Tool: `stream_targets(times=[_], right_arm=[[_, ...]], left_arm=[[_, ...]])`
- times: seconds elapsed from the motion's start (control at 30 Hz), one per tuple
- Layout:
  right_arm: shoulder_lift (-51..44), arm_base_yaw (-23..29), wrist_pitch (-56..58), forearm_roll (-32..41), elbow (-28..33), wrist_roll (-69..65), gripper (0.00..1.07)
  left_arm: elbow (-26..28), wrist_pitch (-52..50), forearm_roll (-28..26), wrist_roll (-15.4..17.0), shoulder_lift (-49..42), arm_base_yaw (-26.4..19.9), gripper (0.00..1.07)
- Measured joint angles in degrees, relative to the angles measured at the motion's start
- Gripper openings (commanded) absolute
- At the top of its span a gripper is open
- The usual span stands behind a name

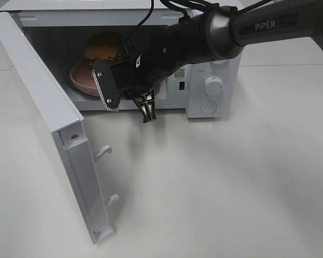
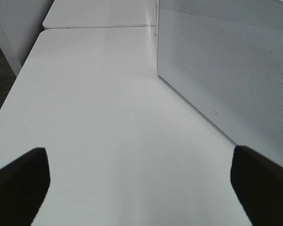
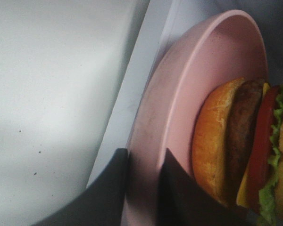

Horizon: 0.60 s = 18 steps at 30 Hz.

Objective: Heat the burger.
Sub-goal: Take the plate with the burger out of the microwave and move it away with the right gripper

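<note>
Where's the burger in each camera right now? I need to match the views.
Exterior high: burger inside the open microwave, upper left, behind the right arm.
Left wrist: not in it.
Right wrist: burger at lower right, on its side.
Shared landmark: pink plate under it.

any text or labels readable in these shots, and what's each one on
"PiPER": white letters on the dark grey forearm of the right arm.
Small sticker on the white microwave's control panel: print too small to read.
Marks around the white upper dial: too blurred to read.
Both wrist views: no text.
</note>
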<state>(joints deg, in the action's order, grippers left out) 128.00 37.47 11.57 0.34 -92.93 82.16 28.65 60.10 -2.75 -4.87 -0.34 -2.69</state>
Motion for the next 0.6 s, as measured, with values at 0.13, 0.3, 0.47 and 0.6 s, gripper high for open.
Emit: stream_targets(times=[0.13,0.3,0.47,0.6], right_arm=[[-0.11,0.0,-0.06,3.61,0.0,2.18,0.0],[-1.72,0.0,0.06,5.39,1.66,3.38,0.0],[-3.84,0.0,-1.6,6.82,5.73,4.98,0.0],[-5.44,0.0,-2.46,7.16,7.85,5.1,0.0]], left_arm=[[0.0,0.0,0.0,0.0,0.0,0.0,0.96],[0.0,0.0,0.0,0.0,0.0,0.0,0.96],[0.0,0.0,0.0,0.0,0.0,0.0,0.96],[0.0,0.0,0.0,0.0,0.0,0.0,0.96]])
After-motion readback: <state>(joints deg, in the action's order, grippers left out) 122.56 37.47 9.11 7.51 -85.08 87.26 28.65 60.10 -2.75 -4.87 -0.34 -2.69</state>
